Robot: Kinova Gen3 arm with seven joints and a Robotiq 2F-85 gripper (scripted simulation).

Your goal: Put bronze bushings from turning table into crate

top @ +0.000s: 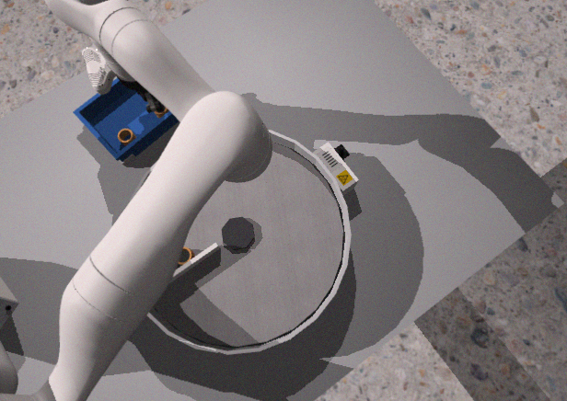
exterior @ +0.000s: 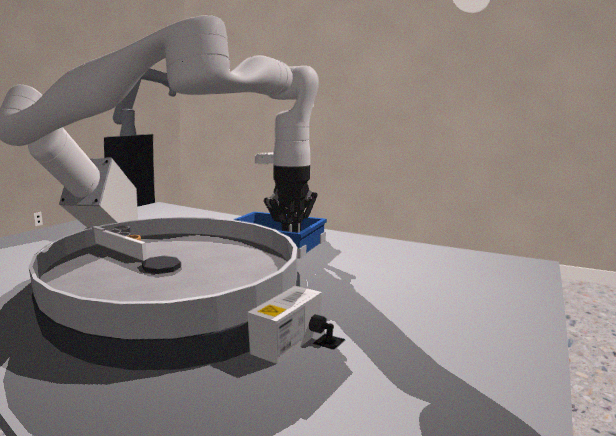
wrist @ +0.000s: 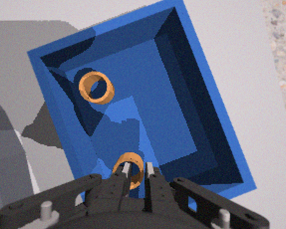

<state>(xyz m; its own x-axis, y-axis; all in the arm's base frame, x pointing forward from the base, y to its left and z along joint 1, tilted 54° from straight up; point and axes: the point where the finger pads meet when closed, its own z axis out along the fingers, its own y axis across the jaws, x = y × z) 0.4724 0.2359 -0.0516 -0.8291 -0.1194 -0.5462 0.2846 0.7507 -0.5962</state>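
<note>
The black jaws stand slightly apart, gripping nothing, their tips astride the wall of an orange-bronze ring-shaped bushing [top: 161, 113] [wrist: 120, 162] in the blue rectangular crate [top: 98, 137] [exterior: 313, 238] [wrist: 209, 90]. A second bronze bushing [top: 120, 138] [wrist: 110, 96] lies apart from it inside. On the round grey turning table [top: 347, 234] [exterior: 165, 316], another bronze bushing [top: 190, 252] [exterior: 135, 236] (partly hidden) sits beside the pale straight divider [top: 199, 259] [exterior: 120, 244], near dark grey steel bushings [exterior: 120, 229].

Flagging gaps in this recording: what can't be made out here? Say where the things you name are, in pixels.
- Whether the gripper [top: 156, 106] [exterior: 294, 228] [wrist: 138, 170] grips the nearer crate bushing [top: 161, 113] [wrist: 131, 156]: wrist view, fingers overlap it.
- The turning table's [top: 348, 234] [exterior: 165, 319] left part: top view, behind the arm [top: 138, 224] [exterior: 115, 74].
- The lower parts of the bushings beyond the divider [top: 198, 260] [exterior: 120, 244]: exterior view, divider blocks.
</note>
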